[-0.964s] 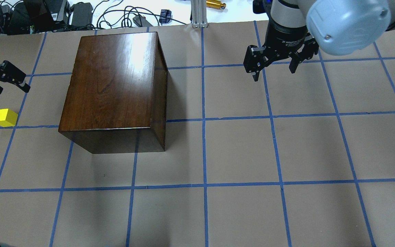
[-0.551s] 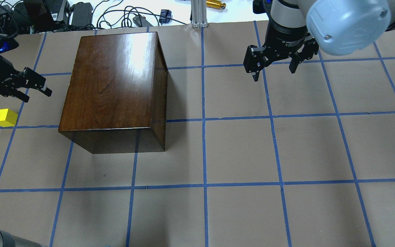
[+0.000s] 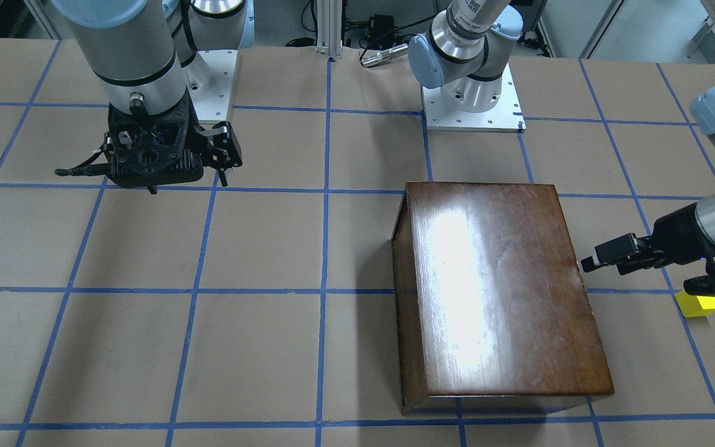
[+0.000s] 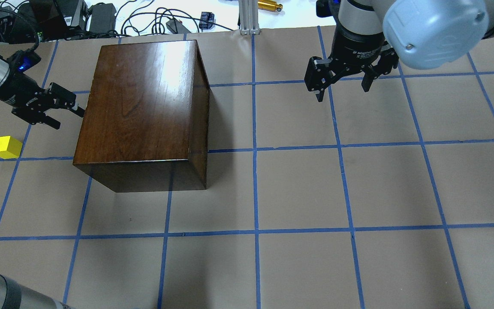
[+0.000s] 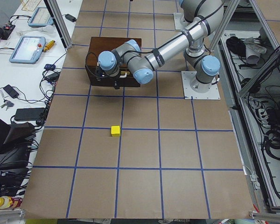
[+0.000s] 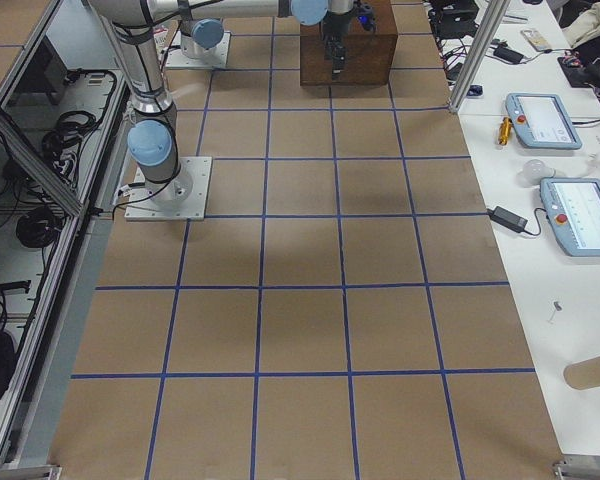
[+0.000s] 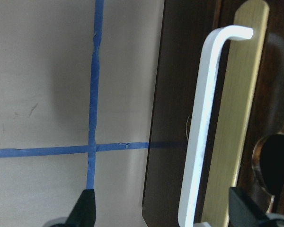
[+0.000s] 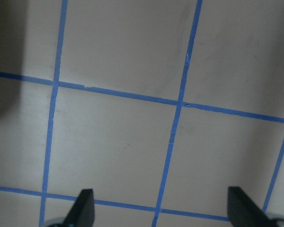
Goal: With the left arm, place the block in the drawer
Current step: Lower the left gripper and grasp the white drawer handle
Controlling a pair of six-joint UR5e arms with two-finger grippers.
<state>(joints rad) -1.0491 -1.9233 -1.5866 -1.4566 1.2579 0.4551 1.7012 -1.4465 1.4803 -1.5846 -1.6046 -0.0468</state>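
Note:
The yellow block (image 4: 6, 147) lies on the table left of the dark brown box (image 4: 144, 107); it also shows in the front view (image 3: 699, 304) and the left side view (image 5: 115, 131). The drawer is shut. Its dark front panel (image 7: 180, 94), with a white handle (image 7: 203, 118) on a brass plate, fills the right half of the left wrist view. My left gripper (image 4: 69, 119) is open and empty. It points at the box's left face, close to the handle and apart from the block. My right gripper (image 4: 343, 88) is open and empty, hanging over bare table at the far right.
Cables and electronics (image 4: 101, 17) and an aluminium post (image 4: 249, 17) line the far table edge. Blue tape lines grid the brown table (image 4: 298, 189). The right wrist view shows only table (image 8: 132, 132).
My left gripper has moved right from the table's left edge, past the block, up to the box's left face. The block, the box and my right arm have not moved.

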